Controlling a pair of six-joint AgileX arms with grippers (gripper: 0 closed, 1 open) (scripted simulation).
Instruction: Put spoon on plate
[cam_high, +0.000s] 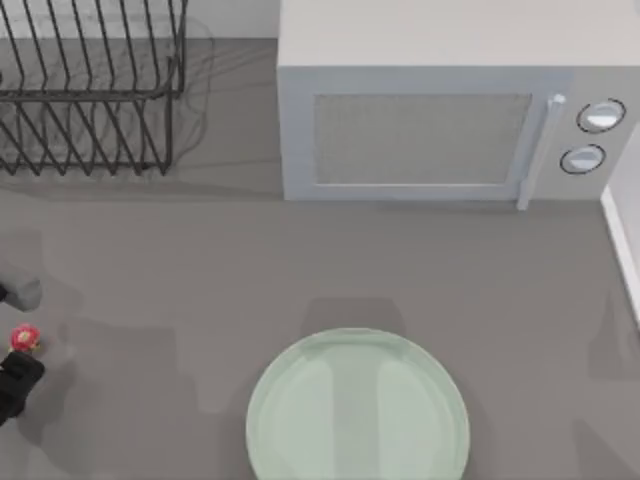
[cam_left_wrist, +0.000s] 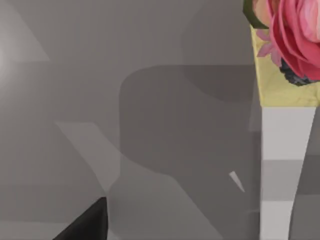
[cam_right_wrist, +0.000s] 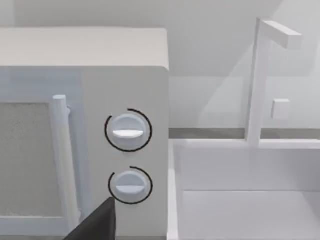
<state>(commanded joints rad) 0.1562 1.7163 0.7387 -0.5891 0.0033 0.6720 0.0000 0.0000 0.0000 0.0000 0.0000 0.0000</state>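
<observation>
My left gripper (cam_high: 18, 365) holds the small white spoon (cam_high: 25, 338) with its pink rose ornament at nine o'clock; I should carry it level toward the pale mint-green round plate (cam_high: 357, 410) at six o'clock.

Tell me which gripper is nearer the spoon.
Left. The left gripper is at the spoon by the table's left edge. The right gripper faces the microwave, away from it.
</observation>
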